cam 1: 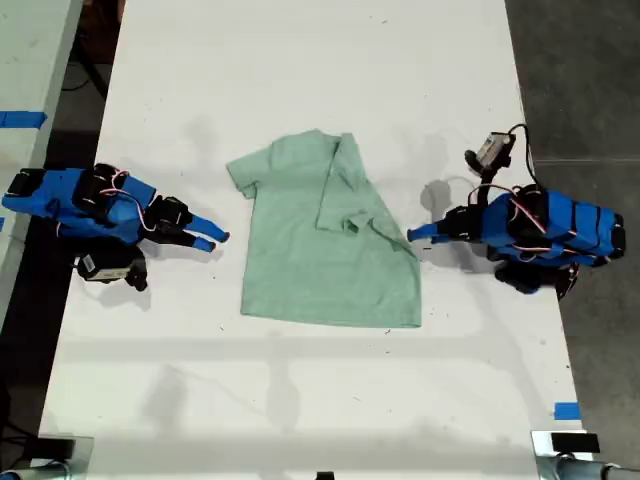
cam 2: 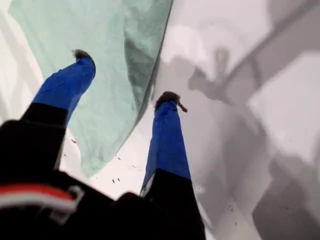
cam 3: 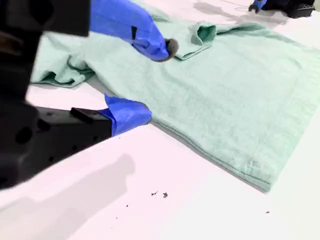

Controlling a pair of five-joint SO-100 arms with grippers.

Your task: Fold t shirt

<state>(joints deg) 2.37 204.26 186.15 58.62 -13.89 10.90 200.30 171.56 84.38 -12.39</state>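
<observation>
The white table (cam 1: 300,60) carried only the arms and the t shirt (cam 1: 320,250), which lay flat about midway between the two long edges. Its side toward the exterior view's right was already turned inward, sleeve on top. The other sleeve (cam 1: 243,172) lay spread out, so I judged the first side fold done and the second one due. My first gripper (cam 1: 412,235) stood at the folded edge, jaws apart and holding nothing. My second gripper (cam 1: 215,238) waited just beside the unfolded edge, jaws also apart. Next it should probably pinch that edge near the sleeve and carry it across without dragging the cloth.
</observation>
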